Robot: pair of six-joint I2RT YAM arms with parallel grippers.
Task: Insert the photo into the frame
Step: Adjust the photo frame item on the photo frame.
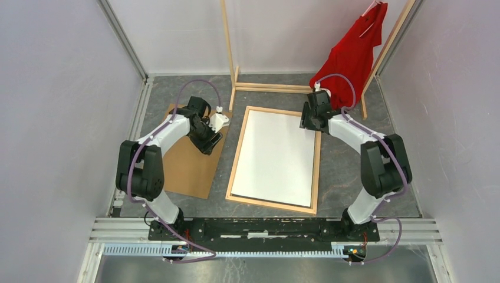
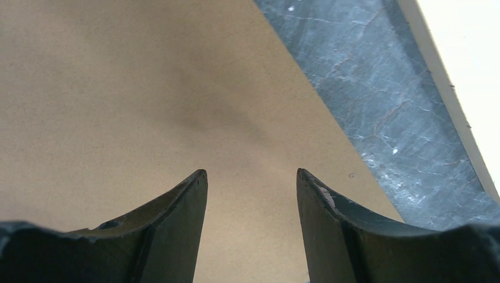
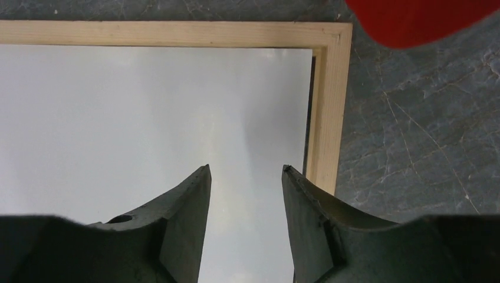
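lying white side up inside the wooden frame (image 3: 324,118), the photo (image 1: 274,156) sits flat on the grey table (image 2: 377,106). the right claw (image 3: 246,183) hangs over the photo's far right corner, released, its jaws apart with nothing between them. the left claw (image 2: 252,188) hangs over the brown cardboard (image 2: 118,106) beside the frame, also released and holding nothing. a red shirt (image 1: 354,53) hangs at the back right.
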